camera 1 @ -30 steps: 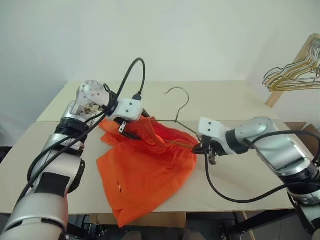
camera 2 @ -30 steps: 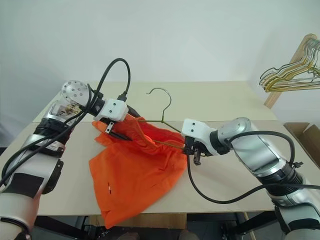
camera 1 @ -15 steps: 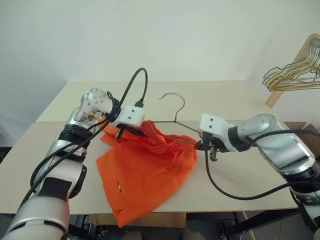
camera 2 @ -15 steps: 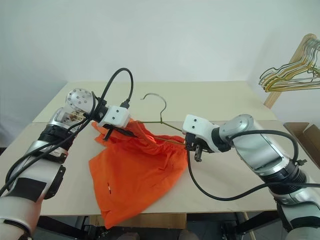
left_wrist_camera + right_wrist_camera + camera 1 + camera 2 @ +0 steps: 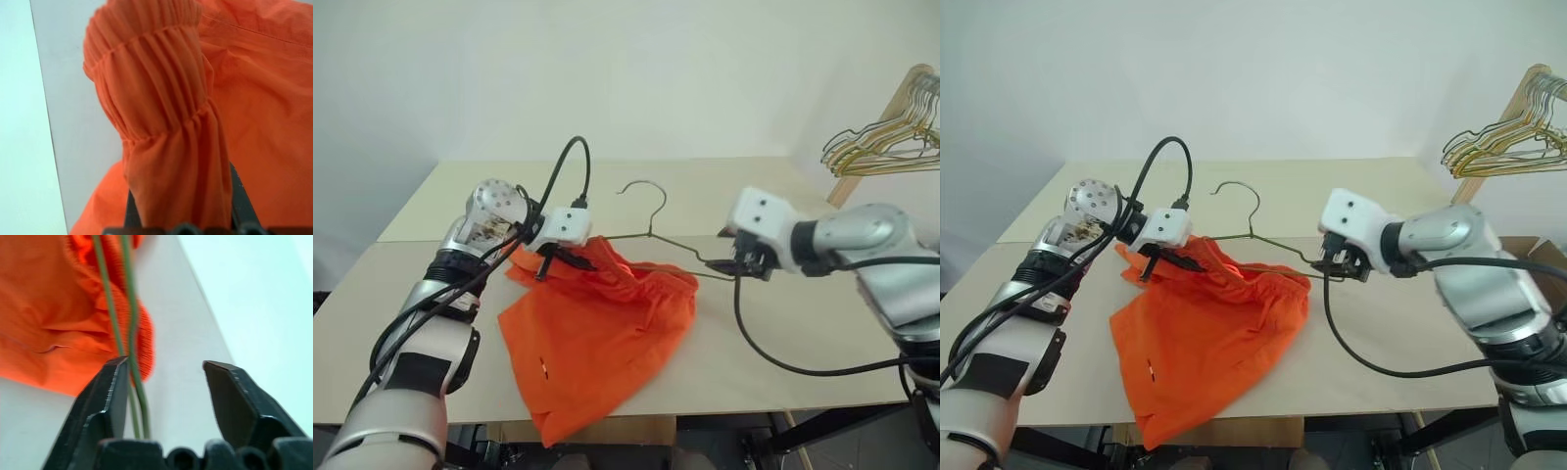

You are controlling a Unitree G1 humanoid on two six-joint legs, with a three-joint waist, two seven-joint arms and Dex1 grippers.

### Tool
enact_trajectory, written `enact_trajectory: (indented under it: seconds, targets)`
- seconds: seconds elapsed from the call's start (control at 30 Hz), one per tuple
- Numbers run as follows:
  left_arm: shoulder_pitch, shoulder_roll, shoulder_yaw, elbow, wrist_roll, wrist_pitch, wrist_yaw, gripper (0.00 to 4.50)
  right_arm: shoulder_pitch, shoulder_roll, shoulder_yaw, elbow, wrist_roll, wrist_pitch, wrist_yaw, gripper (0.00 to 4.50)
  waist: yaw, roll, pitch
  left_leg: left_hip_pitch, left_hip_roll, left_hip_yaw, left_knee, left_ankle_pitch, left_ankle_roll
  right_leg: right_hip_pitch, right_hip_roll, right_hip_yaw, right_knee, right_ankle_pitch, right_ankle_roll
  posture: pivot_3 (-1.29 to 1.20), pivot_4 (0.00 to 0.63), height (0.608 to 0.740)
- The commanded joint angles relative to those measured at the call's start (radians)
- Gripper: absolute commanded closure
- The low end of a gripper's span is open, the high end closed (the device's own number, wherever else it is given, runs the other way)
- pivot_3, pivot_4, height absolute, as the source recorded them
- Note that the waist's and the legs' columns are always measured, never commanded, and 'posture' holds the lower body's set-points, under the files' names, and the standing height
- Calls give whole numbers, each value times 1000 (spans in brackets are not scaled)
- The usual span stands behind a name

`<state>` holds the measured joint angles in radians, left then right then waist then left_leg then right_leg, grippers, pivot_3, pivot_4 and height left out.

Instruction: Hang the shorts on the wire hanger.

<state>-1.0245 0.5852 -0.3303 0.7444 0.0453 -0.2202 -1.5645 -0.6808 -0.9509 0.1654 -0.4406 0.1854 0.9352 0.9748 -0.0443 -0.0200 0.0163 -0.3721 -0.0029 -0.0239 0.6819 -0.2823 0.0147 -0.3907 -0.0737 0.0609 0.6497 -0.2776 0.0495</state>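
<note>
The orange shorts [image 5: 597, 333] lie crumpled on the table, their gathered waistband lifted at the far left. My left gripper [image 5: 566, 260] is shut on that waistband, and the left wrist view has the bunched elastic [image 5: 161, 122] pinched between its dark fingers [image 5: 240, 208]. The wire hanger [image 5: 651, 233] rests across the top of the shorts with its hook pointing away from me. Its right corner [image 5: 720, 276] pokes out of the cloth. My right gripper [image 5: 738, 266] stands open at that corner, a little above the table. The thin wire [image 5: 113, 318] runs along the inside of one finger [image 5: 105, 396].
A bunch of gold and silver hangers [image 5: 881, 147] hangs from a wooden rail at the far right. The pale table [image 5: 754, 196] stretches back behind the hanger hook. Black cables loop off both wrists, one down over the table's right side [image 5: 773, 357].
The left gripper closed on the waistband. The right gripper opened off the hanger's corner and rose to the right. The hanger sank slightly.
</note>
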Motion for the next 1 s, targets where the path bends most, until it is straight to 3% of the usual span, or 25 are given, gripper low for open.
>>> enact_trajectory:
  seconds: [0.03, 0.23, 0.4, 0.53, 0.7, 0.8, 1.0]
  targets:
    - [0, 14, 30, 18, 6, 24, 43, 4500, 30, 8, -187, -33, 65, 60, -44, 163, 0, 0, 0, 0, 0, 0, 0, 0, 0, 0, 0, 0, 0, 0, 0, -86, 0, 740]
    - [31, 12, 55, -26, -20, 97, 81, 4500, 145, 98, -570, -76, 208, 154, -108, 26, 0, 0, 0, 0, 0, 0, 0, 0, 0, 0, -1, 0, 0, 0, 0, -100, 0, 740]
    - [32, 18, 79, -54, -40, 129, 84, 4500, 476, 190, -772, -156, 364, 100, -9, 26, 6, -1, -1, 0, 0, -1, 0, 0, 0, 2, -1, -1, -1, 0, 0, -99, 0, 740]
    - [26, 16, 92, -70, -45, 141, 79, 4500, 628, 317, -586, -144, 322, 38, -114, 26, -8, -1, -1, 2, 0, 0, 1, 0, 1, 3, -1, 1, 2, 0, 0, -106, 0, 740]
    - [24, 9, 97, -77, -47, 148, 71, 4500, 523, 510, -345, 97, 194, -62, -315, 26, -43, 0, -1, 5, 1, 1, 0, 0, 1, 2, 3, 5, 6, 0, 1, -95, 0, 740]
    - [30, 11, 91, -86, -42, 145, 68, 4500, 458, 586, -307, 227, 177, -111, -362, 26, -52, 0, -1, 4, 2, 0, -2, 0, 1, 0, 3, 5, 7, 0, 0, -81, 0, 740]
    - [34, 19, 96, -115, -54, 160, 57, 4500, 394, 634, -257, 363, 201, -171, -330, 26, -52, 0, -1, 2, -2, -1, -1, 0, -1, 0, -2, 5, 9, 0, 1, -66, 0, 740]
